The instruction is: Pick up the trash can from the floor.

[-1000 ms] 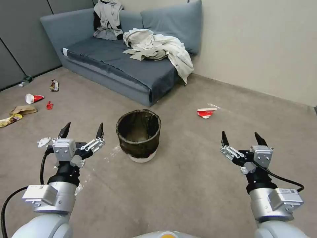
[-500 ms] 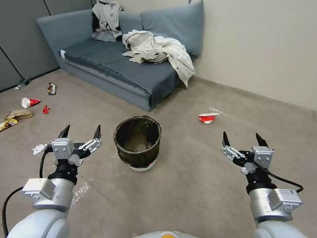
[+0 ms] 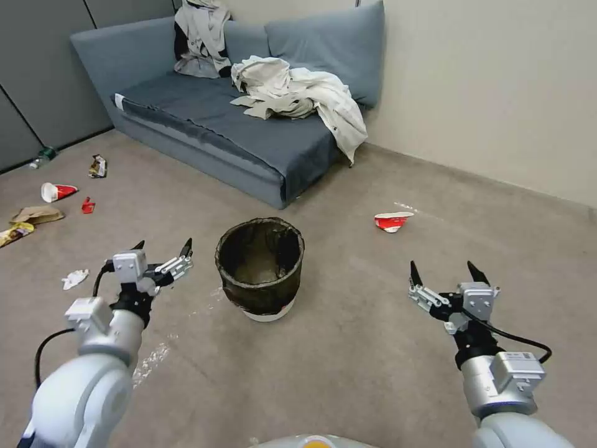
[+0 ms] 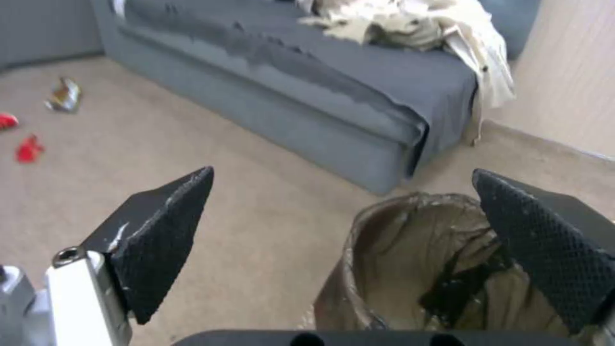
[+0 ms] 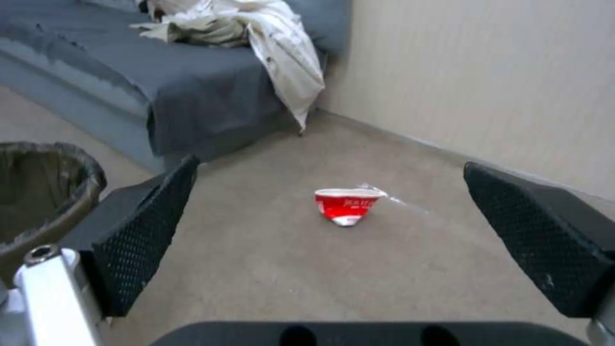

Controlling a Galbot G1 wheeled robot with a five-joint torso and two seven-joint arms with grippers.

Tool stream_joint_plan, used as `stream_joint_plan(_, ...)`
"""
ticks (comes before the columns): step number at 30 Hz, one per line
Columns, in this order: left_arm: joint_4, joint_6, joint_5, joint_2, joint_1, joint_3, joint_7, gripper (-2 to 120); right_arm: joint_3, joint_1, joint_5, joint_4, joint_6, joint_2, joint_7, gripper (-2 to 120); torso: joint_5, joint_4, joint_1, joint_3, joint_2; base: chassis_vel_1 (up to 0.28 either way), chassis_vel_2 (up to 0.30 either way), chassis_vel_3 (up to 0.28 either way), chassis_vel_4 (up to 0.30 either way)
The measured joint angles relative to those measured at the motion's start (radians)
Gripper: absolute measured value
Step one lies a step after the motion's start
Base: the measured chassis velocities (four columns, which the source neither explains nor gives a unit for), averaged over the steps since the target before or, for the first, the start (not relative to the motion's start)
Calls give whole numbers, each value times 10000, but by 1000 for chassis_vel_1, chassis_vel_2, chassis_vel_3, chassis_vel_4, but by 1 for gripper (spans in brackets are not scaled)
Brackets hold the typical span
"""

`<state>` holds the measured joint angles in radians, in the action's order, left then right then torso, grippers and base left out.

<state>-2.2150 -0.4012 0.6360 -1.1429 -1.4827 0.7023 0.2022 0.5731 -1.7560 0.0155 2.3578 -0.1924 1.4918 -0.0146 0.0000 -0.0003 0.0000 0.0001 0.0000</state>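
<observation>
On the floor (image 3: 348,361) the trash can (image 3: 260,266) stands upright between both spread-fingered grippers — left gripper (image 3: 163,247) beside it, right gripper (image 3: 444,277) well apart. A pinch on the loose bag alone could slip — or a nudge could tip the bin.

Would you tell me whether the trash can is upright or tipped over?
Upright: the trash can stands on its white base on the floor, mouth facing up.

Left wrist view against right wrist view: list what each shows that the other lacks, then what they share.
Left wrist alone: the open left end effector hanging beside the trash can, small red scraps and a crumpled wrapper on the floor.

Right wrist alone: the open right end effector over bare carpet, a crushed red-and-white paper cup ahead of it.

Both: the bag-lined trash can, the grey sofa, the pale clothing heaped on it, the wall.
</observation>
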Motion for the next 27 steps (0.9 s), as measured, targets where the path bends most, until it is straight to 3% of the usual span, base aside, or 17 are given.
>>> stream_joint_plan(9, 718, -779, 601, 129, 651, -193, 452, 100, -732, 405, 180, -795, 3, -272, 59, 100, 1, 4, 0, 0, 0, 0, 0, 0, 0)
stream_joint_plan(20, 2535, -1038, 303, 500, 2666, -2443, 1024, 100, -879, 490, 463, -1106, 262, -23, 83, 100, 0, 4, 0, 0, 0, 0, 0, 0, 0)
stream_joint_plan(27, 3341, -1446, 349, 378, 3628, -3018, 1308, 100, -787, 478, 460, -1102, 291, 17, 93, 100, 1, 2, 0, 0, 0, 0, 0, 0, 0)
